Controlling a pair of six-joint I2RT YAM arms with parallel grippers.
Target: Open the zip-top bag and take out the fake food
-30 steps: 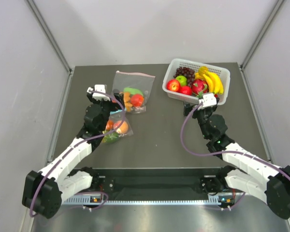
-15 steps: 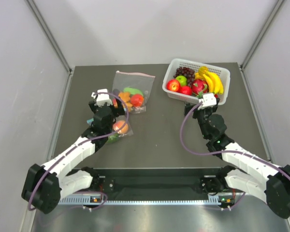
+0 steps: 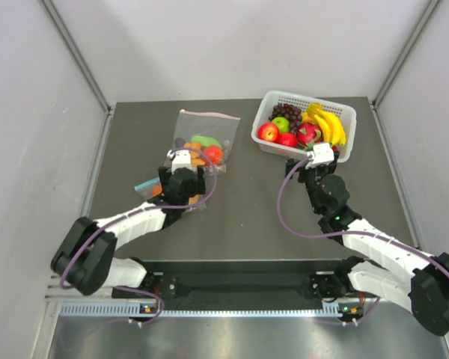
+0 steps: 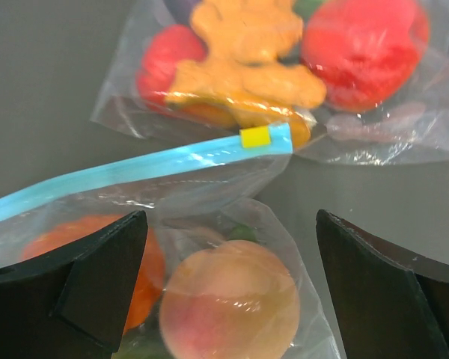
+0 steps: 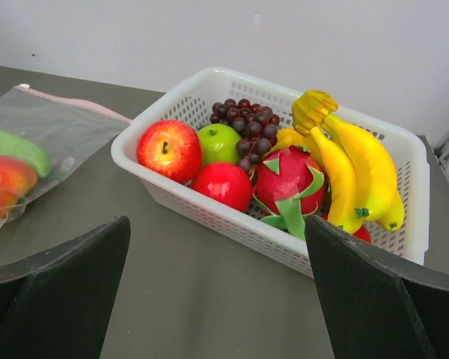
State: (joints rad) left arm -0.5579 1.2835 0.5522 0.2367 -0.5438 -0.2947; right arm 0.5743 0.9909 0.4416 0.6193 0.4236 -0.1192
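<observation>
The zip-top bag (image 4: 209, 187) lies flat on the dark table, its teal-blue zip strip (image 4: 127, 170) ending in a yellow tab. Inside it is the fake food: a peach-red piece (image 4: 230, 299), an orange piece (image 4: 56, 232) and a bit of green. My left gripper (image 4: 230, 232) hovers open right over the bag, one finger on each side of the peach piece. From above, the left gripper (image 3: 183, 170) covers most of the bag (image 3: 200, 199). My right gripper (image 5: 217, 254) stands open over bare table in front of the basket, shown in the top view as the right gripper (image 3: 318, 158).
A larger clear bag (image 3: 206, 138) with a pink-red zip strip lies just beyond the small one, holding a gingerbread-shaped piece (image 4: 247, 52) and red pieces. A white basket (image 3: 263, 140) of apples, grapes and bananas stands at the back right; in the right wrist view the basket (image 5: 232, 224) is close ahead.
My left arm has swung to the right and now hangs over the small bag, hiding most of it from above. The right arm has stayed still.
</observation>
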